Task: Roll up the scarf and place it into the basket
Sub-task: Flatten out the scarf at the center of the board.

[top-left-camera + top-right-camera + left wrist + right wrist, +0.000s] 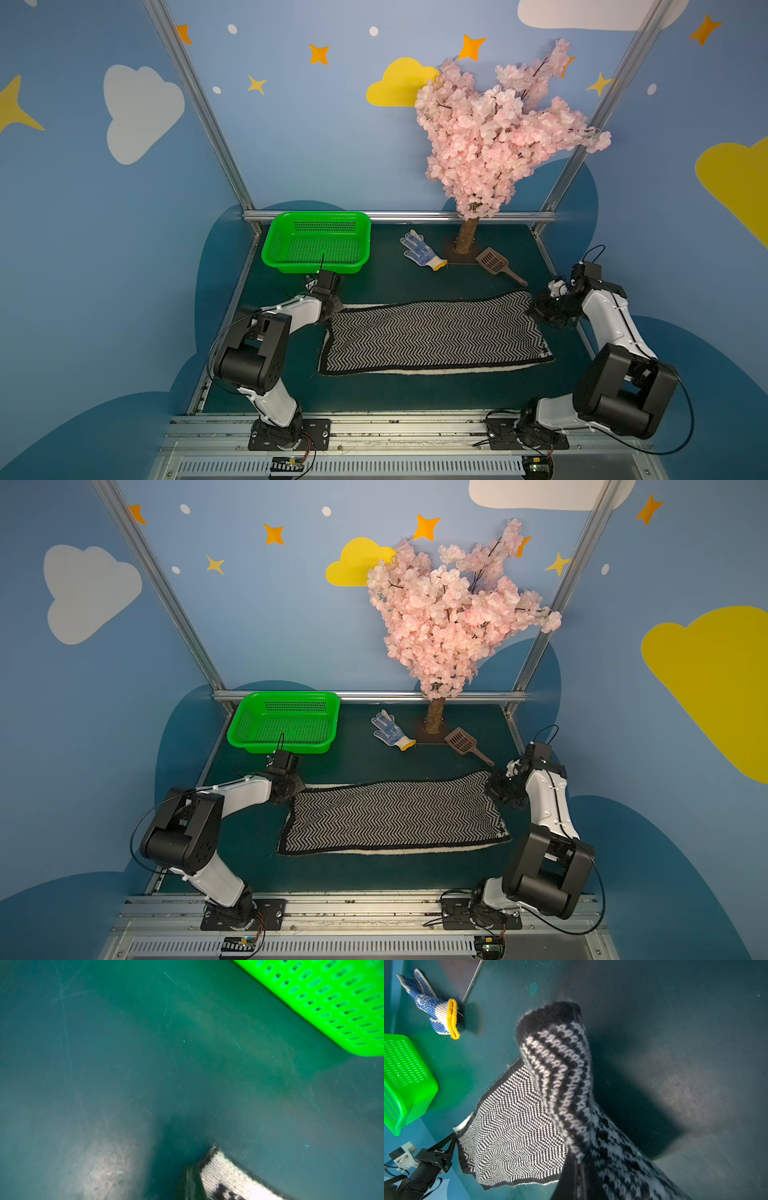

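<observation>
We judge that we are at the start of the rolling step. The scarf [432, 332] lies spread across the middle of the table [415, 395], zigzag side up, with its long edges running left to right. None of it is rolled yet. Our left gripper [452, 1141] is clenched on the far-left corner, where the left wrist view shows the cream edging pinched between the jaws. Our right gripper [536, 309] is clamped on the far-right corner, and the right wrist view shows that corner raised and curled over so the houndstooth underside faces out. The basket [320, 214] sits empty at the far left, just beyond the left gripper. The next move probably calls for lifting both far corners together at an even height and carrying them toward the near edge, so the first turn lies straight. Uneven pulling could skew the cloth.
</observation>
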`<state>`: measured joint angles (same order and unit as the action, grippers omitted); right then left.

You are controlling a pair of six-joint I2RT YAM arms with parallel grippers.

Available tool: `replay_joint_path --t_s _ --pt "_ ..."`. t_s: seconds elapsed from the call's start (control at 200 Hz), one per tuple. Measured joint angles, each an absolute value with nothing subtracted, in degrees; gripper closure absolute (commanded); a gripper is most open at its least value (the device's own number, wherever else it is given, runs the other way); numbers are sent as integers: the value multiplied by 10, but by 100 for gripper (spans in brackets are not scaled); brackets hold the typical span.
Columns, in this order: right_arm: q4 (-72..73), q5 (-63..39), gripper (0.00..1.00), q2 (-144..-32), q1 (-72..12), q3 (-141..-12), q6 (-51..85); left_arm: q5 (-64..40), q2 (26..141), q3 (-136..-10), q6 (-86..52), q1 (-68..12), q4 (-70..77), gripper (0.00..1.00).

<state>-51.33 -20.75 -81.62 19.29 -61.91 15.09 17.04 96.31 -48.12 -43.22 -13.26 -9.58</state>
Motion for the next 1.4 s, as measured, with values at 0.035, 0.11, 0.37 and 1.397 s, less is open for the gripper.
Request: replay_joint_path --t_s 0.035,0.11,0.37,1.397 --pt "-513 -208 100 -816 193 -619 151 169 963 -481 -432 -132 -96 97" --pt "-513 -208 100 -816 193 -619 151 166 961 -481 -430 -131 -98 97" --pt "-513 -208 100 -816 193 -619 150 166 916 -488 -417 -130 -142 97" --pt "-522 -191 100 -786 193 -619 150 203 934 -528 -373 -114 -127 57"
